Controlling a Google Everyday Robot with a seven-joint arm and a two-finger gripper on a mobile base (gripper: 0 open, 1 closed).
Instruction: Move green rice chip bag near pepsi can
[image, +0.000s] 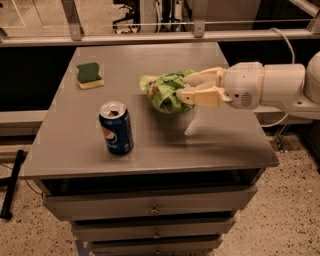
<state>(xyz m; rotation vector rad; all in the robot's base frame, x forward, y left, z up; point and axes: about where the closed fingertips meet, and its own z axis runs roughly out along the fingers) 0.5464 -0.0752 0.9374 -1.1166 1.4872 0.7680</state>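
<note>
green rice chip bag: light green, darker green and reddish patches
pepsi can: blue, red-white-blue round logo, silver top
sponge: dark green over pale yellow
gripper: cream-yellow, opening at the bag's right side
arm: white
table: plain grey

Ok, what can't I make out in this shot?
Camera view only:
green rice chip bag: right side hidden by the gripper, whose jaws are opening at it above the table's right half; lettering crumpled, unreadable.
Whether the bag clears the table: cannot tell.
pepsi can: back face turned away.
The arm: cut off by the right edge.
</note>
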